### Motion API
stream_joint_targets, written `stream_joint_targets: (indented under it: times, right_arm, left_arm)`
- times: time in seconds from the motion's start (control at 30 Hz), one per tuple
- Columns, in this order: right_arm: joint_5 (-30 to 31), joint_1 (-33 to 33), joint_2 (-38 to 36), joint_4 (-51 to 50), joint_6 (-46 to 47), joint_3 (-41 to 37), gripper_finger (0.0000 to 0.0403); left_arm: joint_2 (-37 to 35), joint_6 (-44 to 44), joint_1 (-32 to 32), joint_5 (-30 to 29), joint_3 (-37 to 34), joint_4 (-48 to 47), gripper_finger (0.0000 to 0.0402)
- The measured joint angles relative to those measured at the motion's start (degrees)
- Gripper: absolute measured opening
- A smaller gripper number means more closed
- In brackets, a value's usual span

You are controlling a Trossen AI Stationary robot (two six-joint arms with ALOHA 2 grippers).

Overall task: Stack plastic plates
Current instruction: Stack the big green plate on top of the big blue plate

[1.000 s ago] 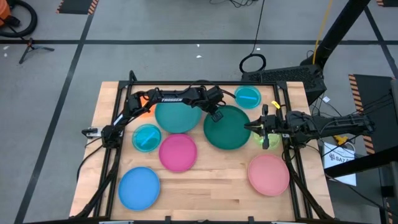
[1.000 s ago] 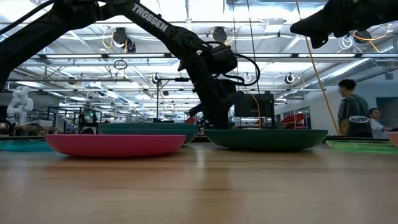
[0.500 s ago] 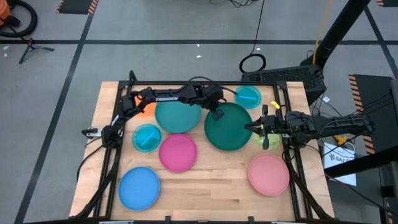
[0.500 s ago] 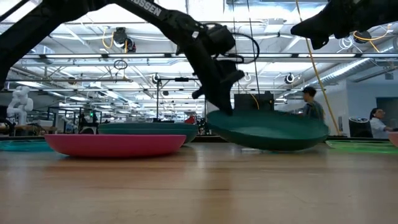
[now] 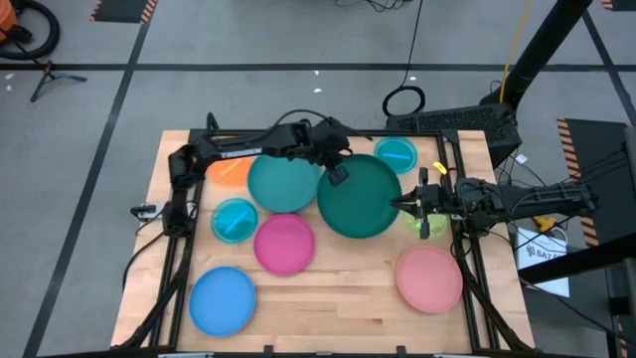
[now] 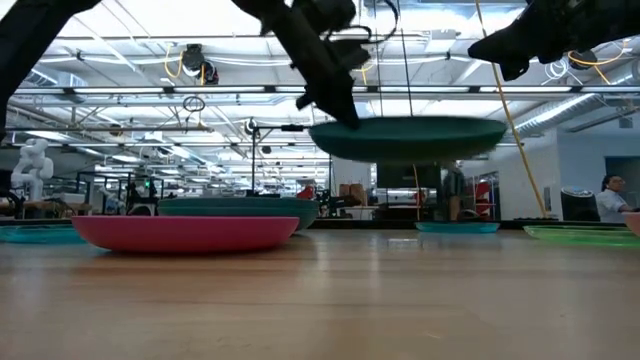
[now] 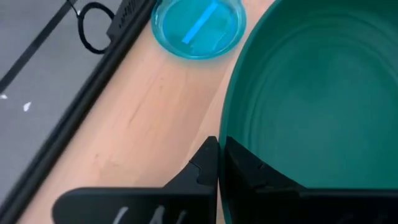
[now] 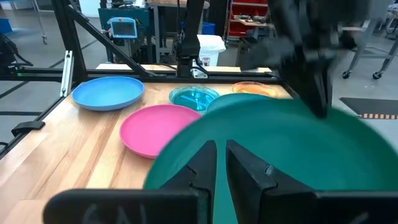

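Fingers [image 7: 239, 165] of left gripper [image 5: 333, 169] clenched on rim of dark green plate [image 5: 363, 199], lifted clear of bench [image 5: 338, 298], between teal plate [image 5: 283, 184] and right gripper [image 5: 415, 203]. Right gripper empty. Plate judged light, stiff, slick; rim the sole purchase. No legible writing noted.

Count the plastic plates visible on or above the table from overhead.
9: orange, teal, dark green lifted, two cyan, magenta, blue, pink, lime mostly hidden. Others may be hidden.
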Motion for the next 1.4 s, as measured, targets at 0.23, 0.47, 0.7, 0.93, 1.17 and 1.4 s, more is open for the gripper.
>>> stream_joint_targets:
  times: [0.23, 0.47, 0.7, 0.93, 1.17, 1.4]
  right_arm:
    - [0.0, 0.0, 0.0, -0.1, 0.2, 0.0, 0.0029]
    - [0.0, 0.0, 0.0, -1.7, 1.5, 0.0, 0.0029]
    - [0.0, 0.0, 0.0, -1.6, 2.7, 0.0, 0.0029]
    - [0.0, 0.0, 0.0, -2.4, 2.9, 0.0, 0.0029]
    - [0.0, 0.0, 0.0, -2.6, 3.5, 0.0, 0.0029]
    - [0.0, 0.0, 0.0, -3.5, 4.3, 0.0, 0.0029]
  left_arm:
    - [-6.7, 1.9, 0.7, -6.6, 0.0, -10.0, 0.0010]
    - [-10.1, 1.0, 3.1, -13.0, 0.0, -20.4, 0.0010]
    - [-10.2, 0.7, 8.0, -14.1, 0.0, -25.6, 0.0010]
    - [-10.2, 1.2, 11.7, -14.1, 0.0, -31.4, 0.0010]
    - [-10.2, 0.8, 14.1, -14.1, 0.0, -34.3, 0.0010]
    - [-10.2, 1.0, 14.3, -14.0, 0.0, -35.0, 0.0010]
